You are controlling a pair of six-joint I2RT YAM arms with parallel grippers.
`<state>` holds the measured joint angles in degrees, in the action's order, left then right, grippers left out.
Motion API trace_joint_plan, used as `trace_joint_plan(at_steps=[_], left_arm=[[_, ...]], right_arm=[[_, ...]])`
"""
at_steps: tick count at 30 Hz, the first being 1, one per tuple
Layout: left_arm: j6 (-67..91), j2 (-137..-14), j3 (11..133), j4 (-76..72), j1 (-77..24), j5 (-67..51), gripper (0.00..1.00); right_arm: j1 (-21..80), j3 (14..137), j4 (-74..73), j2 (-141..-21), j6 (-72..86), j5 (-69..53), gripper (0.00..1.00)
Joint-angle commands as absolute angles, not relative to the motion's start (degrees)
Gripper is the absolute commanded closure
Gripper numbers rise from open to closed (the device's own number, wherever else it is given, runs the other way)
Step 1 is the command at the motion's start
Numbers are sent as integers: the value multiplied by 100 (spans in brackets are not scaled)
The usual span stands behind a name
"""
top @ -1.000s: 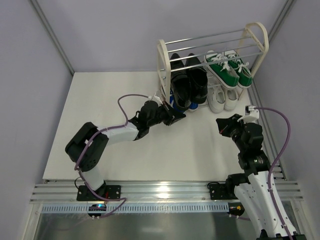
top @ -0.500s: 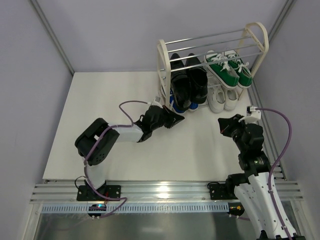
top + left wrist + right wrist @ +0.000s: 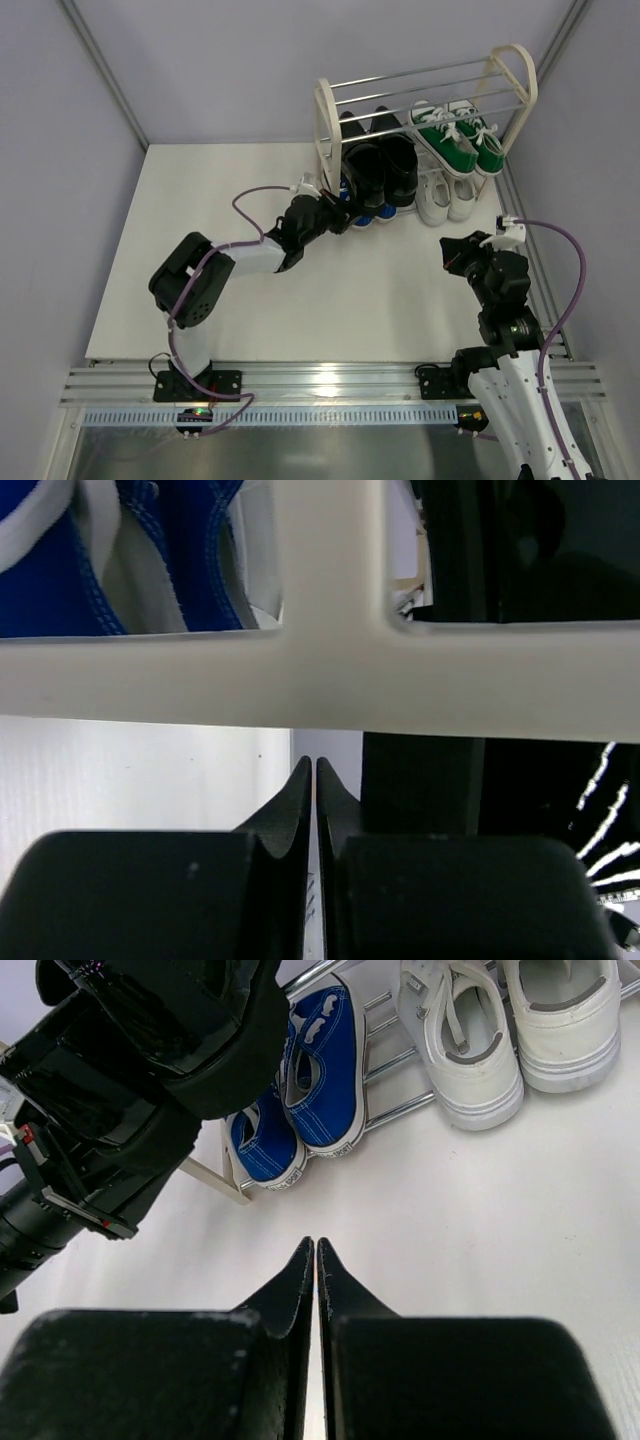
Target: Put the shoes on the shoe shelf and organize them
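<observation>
Blue sneakers (image 3: 322,1065) lie just past the left gripper (image 3: 308,767), behind the cream side frame (image 3: 330,680); the right gripper (image 3: 316,1244) is farther; both pairs of jaws closed, empty.

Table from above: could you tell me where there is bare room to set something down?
Bare: the table left of the shelf, and the middle between the left arm and the right arm. Crowded: the shelf's left foot, where the left pincer sits by blue sneakers and black shoes.
</observation>
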<state>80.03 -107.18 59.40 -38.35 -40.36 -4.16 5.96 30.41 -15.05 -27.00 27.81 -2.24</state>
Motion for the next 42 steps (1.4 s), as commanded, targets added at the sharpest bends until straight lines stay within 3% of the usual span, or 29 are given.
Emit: trace_joint_plan(at_steps=[1,8,15,24,38,42], left_arm=[[8253,-10275,6240,-4597,-4008,-378,100],[8227,-9818,6056,-4412,-3675,-202,100],[8455,-10221,6222,-4429,-3270,-501,100],[8859,-10828,6293,-4807,-3270,-870,100],[8860,-10758,5881,-4852,-3287,-1063,100],[8719,-10565,5354,-4755,-3278,-1028,95]], right_arm=[[615,3129,-1371,-2690,2655,-106,96],[624,3129,-1459,-2646,2584,-26,96],[624,3146,-1406,-2733,2584,-79,96],[624,3138,-1397,-2795,2593,-114,96],[624,3111,-1362,-2927,2593,-237,96],[624,3103,-1362,-2944,2575,-220,96]])
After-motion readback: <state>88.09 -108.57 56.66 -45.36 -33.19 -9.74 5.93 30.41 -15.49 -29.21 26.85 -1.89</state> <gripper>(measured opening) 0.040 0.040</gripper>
